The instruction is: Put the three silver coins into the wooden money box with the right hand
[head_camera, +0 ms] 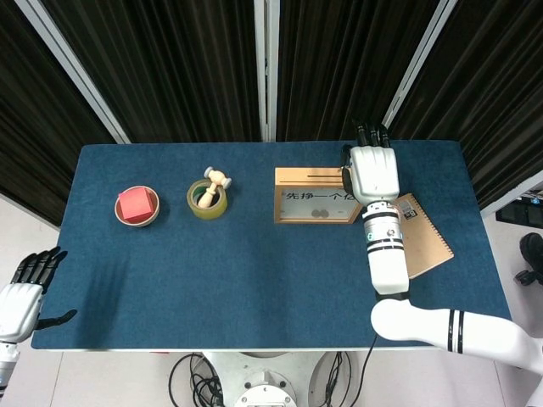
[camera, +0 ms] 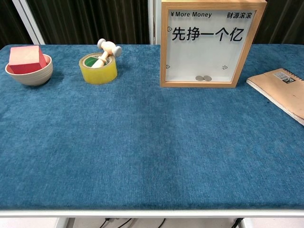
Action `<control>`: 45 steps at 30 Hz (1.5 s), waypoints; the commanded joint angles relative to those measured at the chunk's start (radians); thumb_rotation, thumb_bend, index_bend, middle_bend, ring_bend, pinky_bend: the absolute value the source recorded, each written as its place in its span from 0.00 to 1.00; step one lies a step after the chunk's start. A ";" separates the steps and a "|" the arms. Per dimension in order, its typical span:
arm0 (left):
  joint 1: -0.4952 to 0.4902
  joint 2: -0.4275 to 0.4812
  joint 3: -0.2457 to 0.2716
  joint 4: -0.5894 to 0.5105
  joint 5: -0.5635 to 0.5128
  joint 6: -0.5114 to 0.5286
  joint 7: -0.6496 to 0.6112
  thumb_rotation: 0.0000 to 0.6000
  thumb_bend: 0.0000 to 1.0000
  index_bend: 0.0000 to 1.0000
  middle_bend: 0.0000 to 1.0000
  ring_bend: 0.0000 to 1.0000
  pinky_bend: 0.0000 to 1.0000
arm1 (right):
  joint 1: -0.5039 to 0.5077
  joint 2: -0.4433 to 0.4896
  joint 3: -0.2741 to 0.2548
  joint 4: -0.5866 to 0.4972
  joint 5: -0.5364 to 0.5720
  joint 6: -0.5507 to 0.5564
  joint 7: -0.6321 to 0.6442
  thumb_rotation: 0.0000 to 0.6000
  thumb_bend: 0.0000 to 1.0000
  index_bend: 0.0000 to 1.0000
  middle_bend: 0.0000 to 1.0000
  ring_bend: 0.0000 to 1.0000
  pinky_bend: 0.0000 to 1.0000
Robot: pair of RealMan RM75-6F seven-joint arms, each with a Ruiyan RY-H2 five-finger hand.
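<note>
Head view, we are seeing right hand hovering over wooden money box right end, grip untellable; left hand hanging off-table, fingers apart | chest view, we are seeing two silver coins lying inside box.
</note>
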State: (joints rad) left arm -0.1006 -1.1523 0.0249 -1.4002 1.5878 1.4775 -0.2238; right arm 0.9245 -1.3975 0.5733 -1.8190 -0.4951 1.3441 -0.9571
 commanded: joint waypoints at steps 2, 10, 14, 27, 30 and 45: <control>-0.001 0.000 -0.001 0.001 0.002 0.001 -0.002 1.00 0.03 0.01 0.00 0.00 0.00 | 0.033 -0.030 -0.012 0.024 0.038 0.039 -0.013 1.00 0.46 0.74 0.06 0.00 0.00; -0.002 0.003 -0.001 -0.002 0.000 0.000 -0.002 1.00 0.03 0.01 0.00 0.00 0.00 | 0.076 -0.067 -0.015 0.073 0.107 0.065 -0.015 1.00 0.46 0.74 0.06 0.00 0.00; -0.003 0.003 -0.002 0.001 -0.002 -0.002 -0.006 1.00 0.03 0.01 0.00 0.00 0.00 | 0.093 -0.083 -0.018 0.100 0.135 0.063 -0.013 1.00 0.46 0.74 0.06 0.00 0.00; -0.004 0.005 -0.004 0.007 -0.005 -0.002 -0.017 1.00 0.03 0.01 0.00 0.00 0.00 | 0.115 -0.096 -0.040 0.122 0.155 0.064 0.005 1.00 0.46 0.74 0.07 0.00 0.00; -0.003 0.004 -0.006 0.008 -0.007 0.000 -0.018 1.00 0.03 0.01 0.00 0.00 0.00 | 0.117 -0.097 -0.044 0.124 0.157 0.066 0.008 1.00 0.46 0.74 0.07 0.00 0.00; -0.002 0.002 -0.006 0.017 -0.011 -0.001 -0.027 1.00 0.03 0.01 0.00 0.00 0.00 | 0.128 -0.111 -0.062 0.155 0.154 0.060 0.029 1.00 0.46 0.75 0.06 0.00 0.00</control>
State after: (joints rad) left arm -0.1023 -1.1502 0.0188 -1.3829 1.5768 1.4761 -0.2505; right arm 1.0518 -1.5077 0.5113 -1.6651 -0.3403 1.4039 -0.9288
